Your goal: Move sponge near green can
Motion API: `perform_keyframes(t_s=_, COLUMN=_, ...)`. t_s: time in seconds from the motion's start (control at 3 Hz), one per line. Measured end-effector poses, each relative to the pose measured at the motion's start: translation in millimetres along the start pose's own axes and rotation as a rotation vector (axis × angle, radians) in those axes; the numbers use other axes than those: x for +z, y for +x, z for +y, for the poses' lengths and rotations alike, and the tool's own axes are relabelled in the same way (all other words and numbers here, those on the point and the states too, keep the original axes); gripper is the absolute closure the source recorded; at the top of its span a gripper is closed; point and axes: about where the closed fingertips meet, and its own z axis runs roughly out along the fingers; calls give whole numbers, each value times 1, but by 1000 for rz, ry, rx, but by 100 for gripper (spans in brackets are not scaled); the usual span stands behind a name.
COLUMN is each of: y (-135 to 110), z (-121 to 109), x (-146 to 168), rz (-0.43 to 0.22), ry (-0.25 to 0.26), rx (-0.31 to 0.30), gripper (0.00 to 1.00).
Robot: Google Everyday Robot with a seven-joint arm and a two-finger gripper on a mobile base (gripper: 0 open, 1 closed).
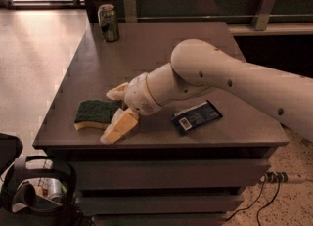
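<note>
The sponge [94,113], dark green on top with a pale yellow base, lies flat near the table's front left corner. My gripper [107,116] is at the sponge's right end, low over the table. Its two pale fingers [119,125] are spread apart, one behind the sponge's end and one in front of it. They are not closed on it. The green can [108,22] stands upright at the far left corner of the table, well away from the sponge.
A flat dark blue packet [196,116] with a barcode lies right of the gripper, under my arm. The grey table [161,49] has edges close to the sponge at left and front. A black bin [41,191] sits on the floor at front left.
</note>
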Motion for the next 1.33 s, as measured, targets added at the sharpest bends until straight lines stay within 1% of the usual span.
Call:
perform_keyframes(t_s=0.67, y=-3, z=0, x=-2, rz=0, ry=0, rx=0, gripper=95)
perform_keyframes(t_s=1.0, y=-5, z=0, x=-3, rz=0, ry=0, rx=0, gripper=100)
perform_keyframes(t_s=1.33, y=-4, z=-1, x=-5, rz=0, ry=2, rx=4, gripper=100)
